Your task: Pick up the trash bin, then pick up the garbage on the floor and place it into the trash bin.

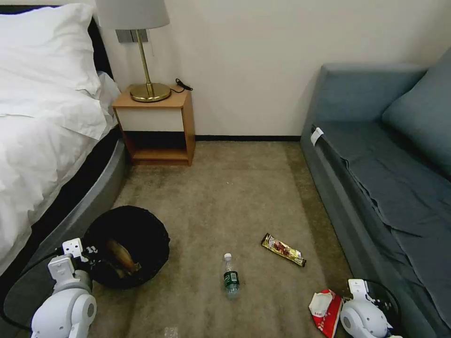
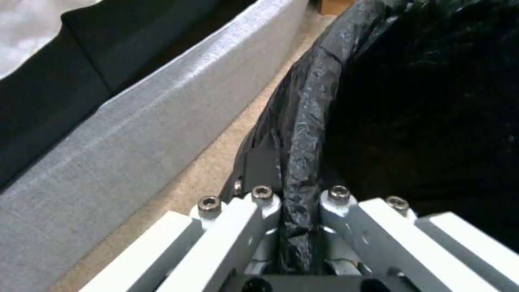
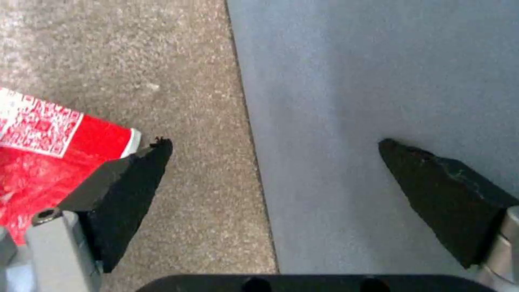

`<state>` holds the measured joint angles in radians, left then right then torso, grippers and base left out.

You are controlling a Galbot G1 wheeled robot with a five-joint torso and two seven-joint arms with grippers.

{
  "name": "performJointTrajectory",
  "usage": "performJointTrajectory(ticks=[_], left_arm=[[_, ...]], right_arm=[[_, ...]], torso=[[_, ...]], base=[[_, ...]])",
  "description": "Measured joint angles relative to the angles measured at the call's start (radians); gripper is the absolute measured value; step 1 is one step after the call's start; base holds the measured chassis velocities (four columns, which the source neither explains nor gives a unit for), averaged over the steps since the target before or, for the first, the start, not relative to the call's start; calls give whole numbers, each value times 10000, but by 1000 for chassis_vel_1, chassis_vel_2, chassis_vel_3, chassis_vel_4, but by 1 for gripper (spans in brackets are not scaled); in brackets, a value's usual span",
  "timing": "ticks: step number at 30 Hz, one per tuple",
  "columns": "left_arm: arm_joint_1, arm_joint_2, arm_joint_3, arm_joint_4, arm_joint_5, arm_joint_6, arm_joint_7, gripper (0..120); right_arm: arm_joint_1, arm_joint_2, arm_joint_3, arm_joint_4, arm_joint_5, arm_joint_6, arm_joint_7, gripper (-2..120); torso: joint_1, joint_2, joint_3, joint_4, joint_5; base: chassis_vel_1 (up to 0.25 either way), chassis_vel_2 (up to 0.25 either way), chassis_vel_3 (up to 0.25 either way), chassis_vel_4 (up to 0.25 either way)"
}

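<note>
Along the left side of the room runs the bed (image 1: 42,122), white sheets over a grey base that curves close past the trash bin (image 1: 126,246). The bin sits on the carpet (image 1: 225,188) just beside that base, lined with a black bag, and a tan paper wad (image 1: 122,257) lies inside it. The left hand (image 1: 89,256) is at the bin's near-left rim, and in the left wrist view its fingers (image 2: 259,202) are pressed together on the bagged rim (image 2: 303,134), with the bed's grey base right alongside.

Behind the bin, against the wall, stands a wooden nightstand (image 1: 157,126) with a brass lamp (image 1: 145,61) on top.

In the middle of the open carpet lies a small clear bottle (image 1: 230,277) with a green label, on its side, cap pointing toward the wall. A little to its right and farther back lies a long snack wrapper (image 1: 283,249), set at a slant. Both are well apart from the bin.

Farther right, near the bottom, a red-and-white packet (image 1: 325,311) lies on the carpet just beside the right arm. The right hand (image 3: 273,166) hangs low there, its black fingertips (image 3: 135,174) spread wide with nothing between them. One tip is near the packet's edge and the other is over the grey front of the sofa (image 1: 376,188), which fills the right side of the room and crowds that arm.
</note>
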<state>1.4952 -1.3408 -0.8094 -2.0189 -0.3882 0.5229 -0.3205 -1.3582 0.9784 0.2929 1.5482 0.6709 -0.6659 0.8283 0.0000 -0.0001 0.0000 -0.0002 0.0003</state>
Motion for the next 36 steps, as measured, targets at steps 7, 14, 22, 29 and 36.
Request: performJointTrajectory(ticks=[7, 14, 22, 29, 36], left_arm=[[-29, -11, 3, 77, 25, -23, -3, 3], [-115, -26, 36, 206, 81, -70, -3, 3], [-205, -69, 168, 337, 178, -107, 1, 3], [-216, -73, 199, 373, 225, -139, 7, 3], [-218, -56, 201, 388, 231, -168, 13, 3]], right_arm=[[284, 15, -158, -32, 179, -38, 228, 100], [192, 118, -233, 232, 293, -275, 545, 100], [-16, 241, -281, 432, 460, -454, 615, 100], [-142, 228, -246, 642, 638, -529, 585, 100], [-337, 289, -222, 858, 738, -684, 569, 100]], torso=[[0, 0, 0, 1, -13], [0, 2, 0, -6, -26], [0, 2, 0, -2, -9], [0, 2, 0, 0, -6], [0, 2, 0, 1, -3]], base=[[0, 0, 0, 0], [0, 0, 0, 0], [0, 0, 0, 0], [0, 0, 0, 0], [0, 0, 0, 0]])
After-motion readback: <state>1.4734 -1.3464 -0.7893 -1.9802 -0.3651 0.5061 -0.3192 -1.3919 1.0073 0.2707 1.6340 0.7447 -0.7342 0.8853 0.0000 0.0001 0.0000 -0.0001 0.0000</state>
